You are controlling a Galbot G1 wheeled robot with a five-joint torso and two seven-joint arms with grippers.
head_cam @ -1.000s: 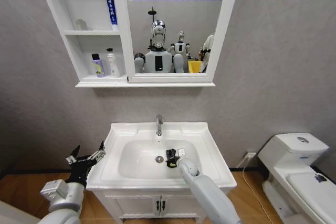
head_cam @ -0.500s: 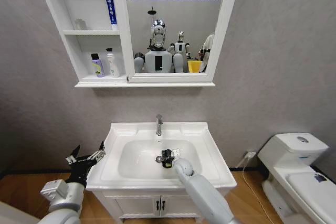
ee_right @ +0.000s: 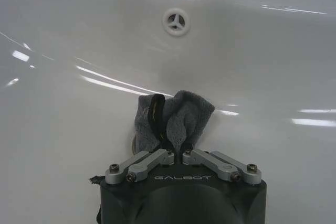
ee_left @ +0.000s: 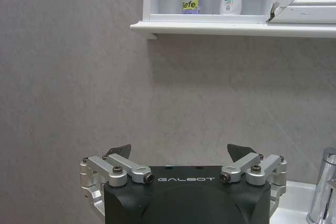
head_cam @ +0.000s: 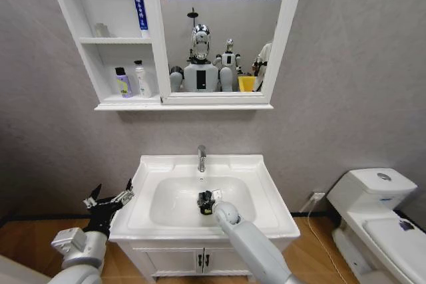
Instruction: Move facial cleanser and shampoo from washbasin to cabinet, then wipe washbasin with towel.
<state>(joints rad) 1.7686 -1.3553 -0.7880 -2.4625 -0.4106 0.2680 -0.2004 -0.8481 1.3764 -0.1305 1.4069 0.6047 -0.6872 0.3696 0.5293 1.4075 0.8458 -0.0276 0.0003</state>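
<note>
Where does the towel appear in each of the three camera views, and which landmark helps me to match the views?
Head view: the towel is in the bowl of the washbasin, pinched by the right gripper, below the tap.
Right wrist view: the towel is bunched against the bowl, just beyond the closed fingers.
Left wrist view: the towel is not in it.
Shared landmark: the tap, also at the left wrist view's edge.

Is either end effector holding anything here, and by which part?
The right end effector pinches the bunched towel at its lower gathered end, inside the washbasin bowl. The left end effector is open and holds nothing.
</note>
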